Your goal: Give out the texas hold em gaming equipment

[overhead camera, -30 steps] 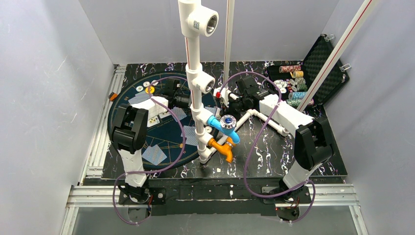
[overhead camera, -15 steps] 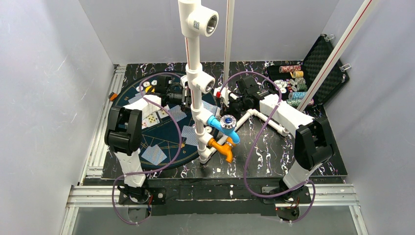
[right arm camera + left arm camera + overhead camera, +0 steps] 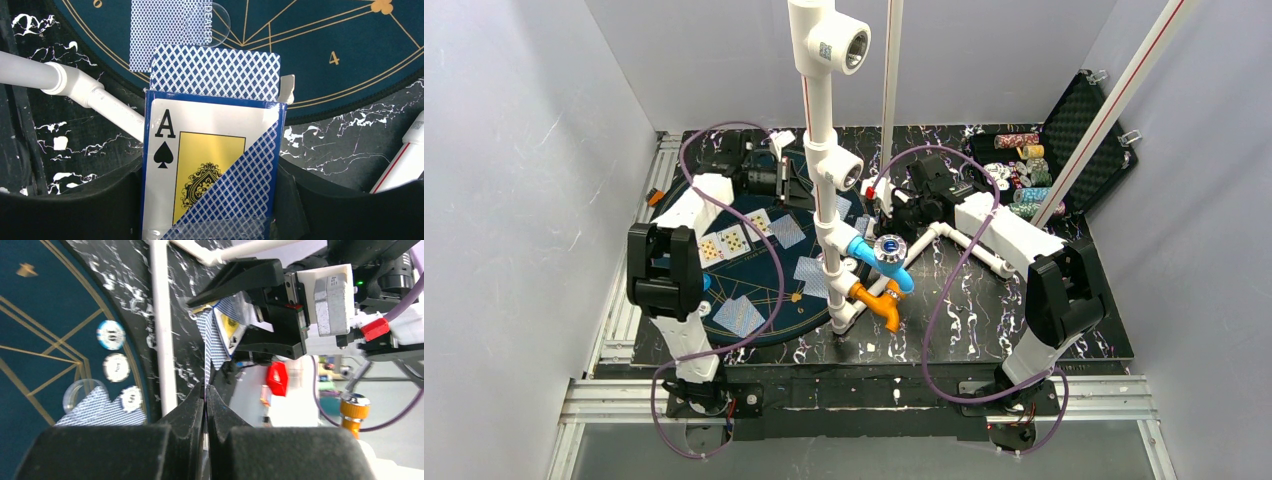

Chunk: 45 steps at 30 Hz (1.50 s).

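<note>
At the mat's [image 3: 764, 285] far right rim, the pipe stand [image 3: 822, 110] blocked the overhead view of the space between the grippers. The right wrist view showed the right gripper [image 3: 212, 210] clamped around the box [image 3: 210, 150], a card [image 3: 215, 67] poking from its top. Only the left wrist view showed the left gripper [image 3: 206, 395] pinched shut on another card, with three chips [image 3: 116, 367] lying just inside the rim.

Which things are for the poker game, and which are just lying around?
For the game: card box, blue-backed card sticking out of it, dealt cards, poker chips, dealer button, round mat, chip case.
Just lying about: white pipe frame, blue fitting, orange fitting.
</note>
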Each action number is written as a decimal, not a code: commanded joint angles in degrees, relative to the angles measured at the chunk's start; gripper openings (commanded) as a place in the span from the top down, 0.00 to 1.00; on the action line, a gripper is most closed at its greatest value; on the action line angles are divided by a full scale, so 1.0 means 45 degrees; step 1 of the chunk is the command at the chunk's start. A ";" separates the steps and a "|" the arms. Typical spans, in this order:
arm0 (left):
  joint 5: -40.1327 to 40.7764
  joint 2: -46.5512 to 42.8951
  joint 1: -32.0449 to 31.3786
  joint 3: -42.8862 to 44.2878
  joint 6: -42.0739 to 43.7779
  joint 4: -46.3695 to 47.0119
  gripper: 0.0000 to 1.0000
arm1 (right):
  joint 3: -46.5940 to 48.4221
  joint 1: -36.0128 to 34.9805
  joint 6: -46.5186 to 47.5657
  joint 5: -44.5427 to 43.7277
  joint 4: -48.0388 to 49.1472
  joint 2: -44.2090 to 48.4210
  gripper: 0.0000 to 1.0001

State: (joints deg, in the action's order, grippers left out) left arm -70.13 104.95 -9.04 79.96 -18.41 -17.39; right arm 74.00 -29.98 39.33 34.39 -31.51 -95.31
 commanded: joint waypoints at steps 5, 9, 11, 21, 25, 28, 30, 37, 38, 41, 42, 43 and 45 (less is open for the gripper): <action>0.3406 0.0720 0.0677 0.3690 0.7158 -0.6685 1.00 | 0.0093 0.0332 -0.0222 0.0004 0.0686 0.0456 0.99; 0.5265 0.2523 0.0208 0.5758 0.9834 -0.9180 1.00 | -0.0011 0.0370 -0.0285 -0.0027 0.0712 0.0529 0.99; 0.5884 0.3224 0.0046 0.6368 1.0323 -0.9566 1.00 | -0.0047 0.0389 -0.0295 -0.0045 0.0694 0.0544 0.99; 0.7821 0.5876 -0.0438 0.8947 1.1215 -0.9652 1.00 | -0.0019 0.0414 -0.0308 -0.0045 0.0538 0.0442 0.99; 0.8369 0.6788 -0.0443 1.0027 1.1400 -0.9674 1.00 | 0.0069 0.0412 -0.0303 -0.0020 0.0458 0.0348 0.99; 0.8698 0.7301 -0.0500 1.0701 1.1620 -0.9677 1.00 | 0.0164 0.0412 -0.0293 -0.0006 0.0403 0.0248 0.99; 0.8953 0.7572 -0.0544 1.1036 1.1827 -0.9645 0.96 | 0.0210 0.0412 -0.0290 0.0013 0.0389 0.0157 0.99; 0.9773 0.8251 -0.0648 1.1838 1.2116 -0.9452 0.74 | 0.0388 0.0412 -0.0346 0.0162 0.0453 -0.0062 0.99; 0.9855 0.8250 -0.0648 1.1871 1.2024 -0.9329 0.66 | 0.0419 0.0412 -0.0394 0.0179 0.0502 -0.0096 0.99; 0.9959 0.7979 -0.0630 1.1825 1.1414 -0.9007 0.39 | 0.0440 0.0412 -0.0516 0.0311 0.0721 -0.0130 0.99; 0.9959 0.7771 -0.0614 1.1701 1.1108 -0.8856 0.34 | 0.0418 0.0412 -0.0591 0.0366 0.0838 -0.0127 0.99; 0.9832 0.7373 -0.0592 1.1517 1.0836 -0.8669 0.30 | 0.0376 0.0412 -0.0718 0.0443 0.0967 -0.0114 0.99; 0.9317 0.6443 -0.0541 1.0774 1.0289 -0.8307 0.06 | 0.0256 0.0412 -0.0943 0.0683 0.1290 -0.0115 0.99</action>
State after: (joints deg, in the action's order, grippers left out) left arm -26.39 142.54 -11.86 131.22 32.36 -57.10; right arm 73.52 -28.45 37.19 34.00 -29.76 -96.16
